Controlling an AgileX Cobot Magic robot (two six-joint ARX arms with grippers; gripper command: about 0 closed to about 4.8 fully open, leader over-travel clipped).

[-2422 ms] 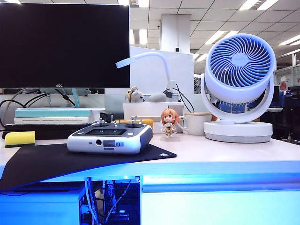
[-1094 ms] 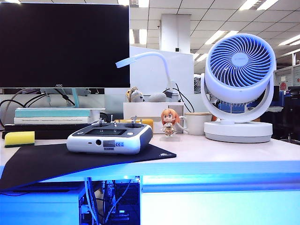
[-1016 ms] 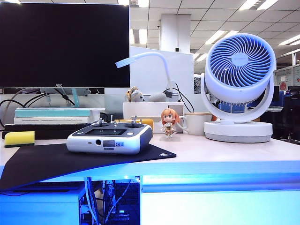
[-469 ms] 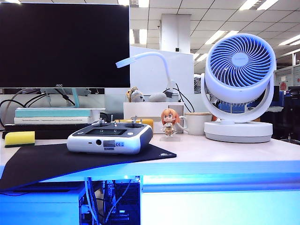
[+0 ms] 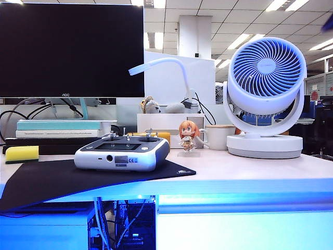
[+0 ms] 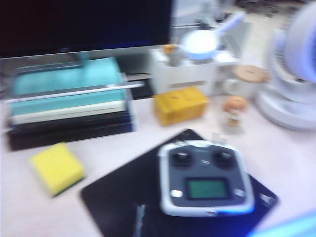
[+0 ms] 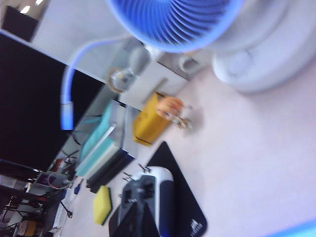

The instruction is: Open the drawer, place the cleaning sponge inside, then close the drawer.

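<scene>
Drawer [image 5: 244,229] front sits flush under the table [image 5: 250,166] edge on the right of the exterior view, blue-lit, plain, no handle, fully shut. Sponge [image 5: 22,153] lies far off at the table's left end, beside the black mat [image 5: 52,179] and in front of the stacked books [image 5: 62,130]; the left wrist view shows it [image 6: 57,168] yellow with a dark underside, clear of the controller [image 6: 205,177].

Neither arm shows clearly in the exterior view; only a dark blur at its upper right corner hints at one. Both wrist views are smeared and look down on the table from above. The left tool [image 6: 139,222] shows only as a thin sliver over the mat, the right tool [image 7: 136,219] as a dark wedge near the controller [image 7: 148,195]; both are pressed together and empty.

Judging from this, the opening step has not begun. With no handle, the best bet is probably to hook the panel's edge from below or at the side with the right tool, pull straight out and level, and stop with room enough for the sponge. The left tool, nearer the sponge, should spread before descending and come down square across the foam's short sides, steering clear of the mat edge and books.
</scene>
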